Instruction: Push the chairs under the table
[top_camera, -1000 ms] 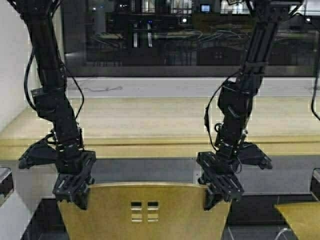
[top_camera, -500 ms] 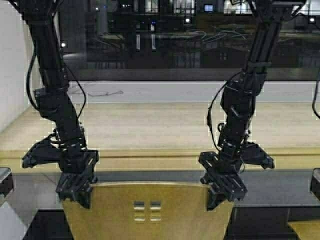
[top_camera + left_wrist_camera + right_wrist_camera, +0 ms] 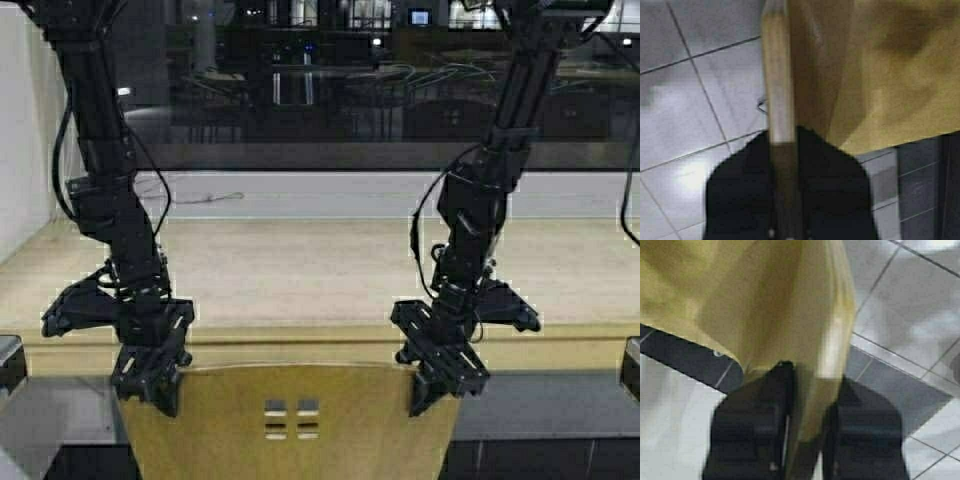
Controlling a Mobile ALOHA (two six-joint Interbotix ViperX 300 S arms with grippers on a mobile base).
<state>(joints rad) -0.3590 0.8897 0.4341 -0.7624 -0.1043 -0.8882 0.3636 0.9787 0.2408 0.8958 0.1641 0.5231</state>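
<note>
Both claws pinch the top corners of one curved light-yellow plywood chair (image 3: 290, 420).
The chair back sits at 6 o'clock, just before the long pale-wood table (image 3: 320, 265); the left gripper (image 3: 148, 380) clamps its corner at 7 o'clock, the right gripper (image 3: 440, 378) the opposite corner at 5 o'clock.

- You have one chair (image 3: 290, 420) in view, its curved light-yellow plywood back pierced by four small square holes (image 3: 291, 419).
- You have one long pale-wood table (image 3: 320, 270) beyond it.
- You have two black arms, each ending in one claw: the left claw (image 3: 150, 385) and the right claw (image 3: 432, 388), both clamped on the chair's back.
</note>
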